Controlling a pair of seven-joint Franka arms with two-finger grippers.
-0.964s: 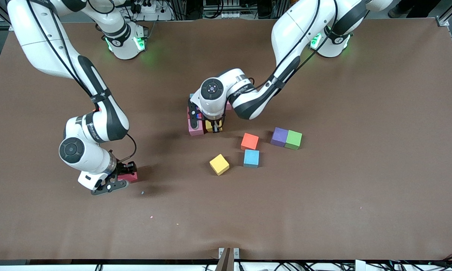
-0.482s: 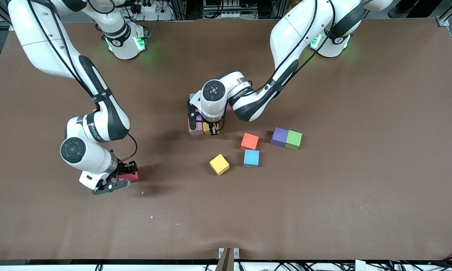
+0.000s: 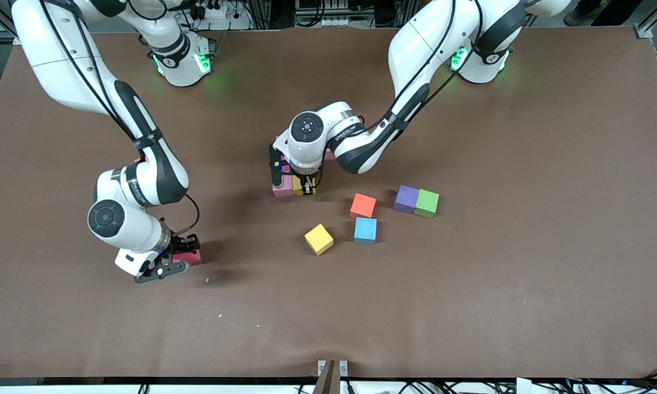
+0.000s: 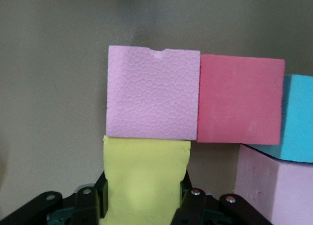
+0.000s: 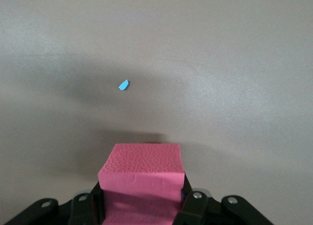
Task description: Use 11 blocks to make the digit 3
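Gripping yellow block [image 4: 145, 178], left claw [image 3: 305, 189] sets it touching pink block [image 4: 153, 94]; right claw [image 3: 181, 261] clamps red block [image 5: 142, 178].

table [image 3: 525, 164]: brown matte top, fills nearly all of my front view
green cube [image 3: 426, 203]: on the table toward my left arm's end, flat, touching a neighbouring cube on one side
blue crumb [image 5: 123, 85]: tiny chip lying loose on the table, seen in my right wrist view
pale specks [image 3: 219, 316]: a few small bits on the table, near the front camera's edge
bracket [image 3: 332, 369]: small metal fitting at the table edge nearest the front camera
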